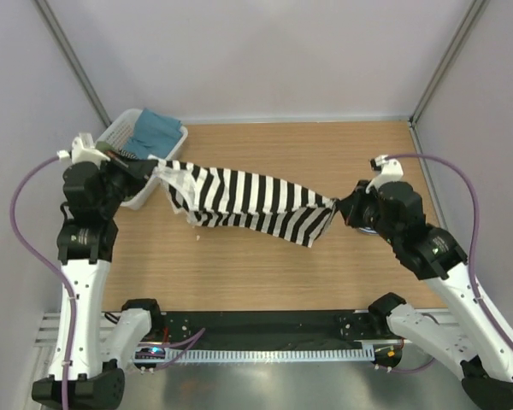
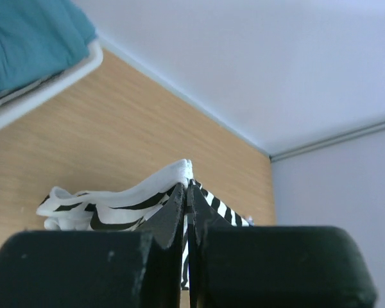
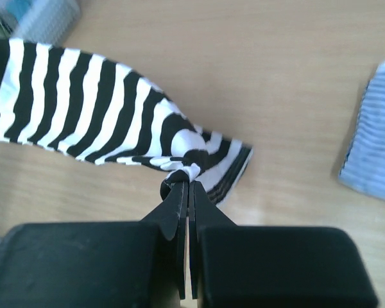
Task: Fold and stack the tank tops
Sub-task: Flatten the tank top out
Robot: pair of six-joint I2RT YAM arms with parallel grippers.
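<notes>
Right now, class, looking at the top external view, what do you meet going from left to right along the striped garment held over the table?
Left end effector → black-and-white striped tank top → right end effector. Each end effector is shut on one end of the tank top.

Bare surface (image 1: 325,154) beyond and in front of the broad-striped tank top (image 1: 248,201), itself strung as a barrier across mid-span between left end effector (image 1: 156,167) and right end effector (image 1: 339,205); white basket (image 1: 120,130) blocking the far-left corner; thin-striped tank top (image 3: 372,135) flat near the right end effector.
</notes>
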